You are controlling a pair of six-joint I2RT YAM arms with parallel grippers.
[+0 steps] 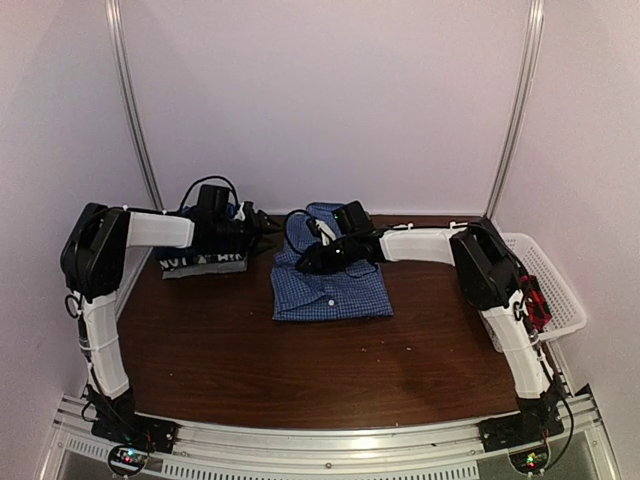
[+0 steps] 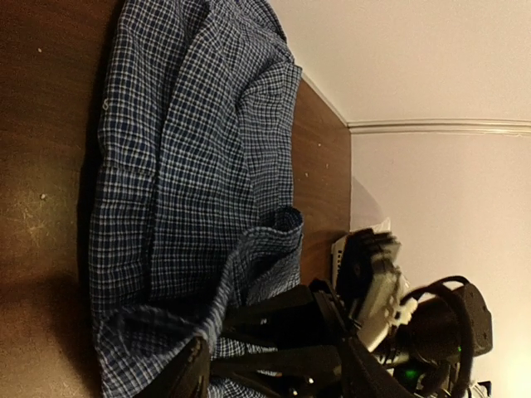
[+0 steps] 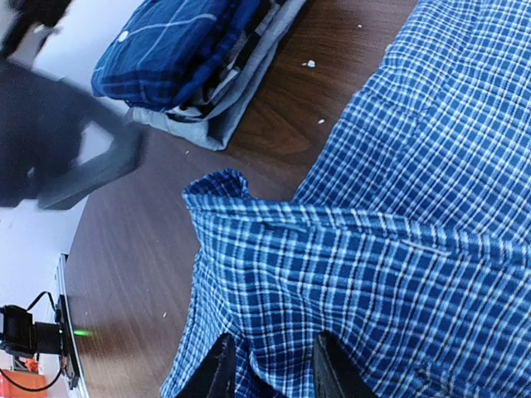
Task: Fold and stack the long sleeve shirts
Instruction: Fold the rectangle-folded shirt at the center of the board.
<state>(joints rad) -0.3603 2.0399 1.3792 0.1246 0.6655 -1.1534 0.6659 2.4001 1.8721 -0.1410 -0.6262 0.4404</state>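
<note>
So, the blue-and-white check shirt (image 1: 335,285) lay folded into a rough rectangle at the table's centre, collar end toward 12 o'clock, hem toward 6. Its 11 o'clock corner was not flat. In the right wrist view a fold of the cloth stood up in a ridge, with a rounded flap sticking out at the far end.

The right gripper (image 1: 312,256) sat over that corner, its arm reaching in from 3 o'clock. Its fingers (image 3: 217,371) were opening at the ridge with check cloth filling the gap between them, so it read as letting go of that shirt.

The left gripper (image 1: 264,226) hung at 11 o'clock from the shirt, just beside it; contact could not be told. Its fingers (image 2: 189,375) were spread, nothing held between them. The left wrist view looked past them along the shirt onto the right gripper's black body.

The dark blue plaid shirt (image 3: 170,46) lay folded on top of a small pile at 10 o'clock from the check shirt, near but apart, with bare wood between them. Grey cloth (image 3: 195,116) showed under it; the rest of the pile was too hidden to name.

The table (image 1: 230,350) was dark brown wood. The white slatted basket (image 1: 565,290) sat at its 3 o'clock edge, well apart from the check shirt, behind the right arm's elbow.
</note>
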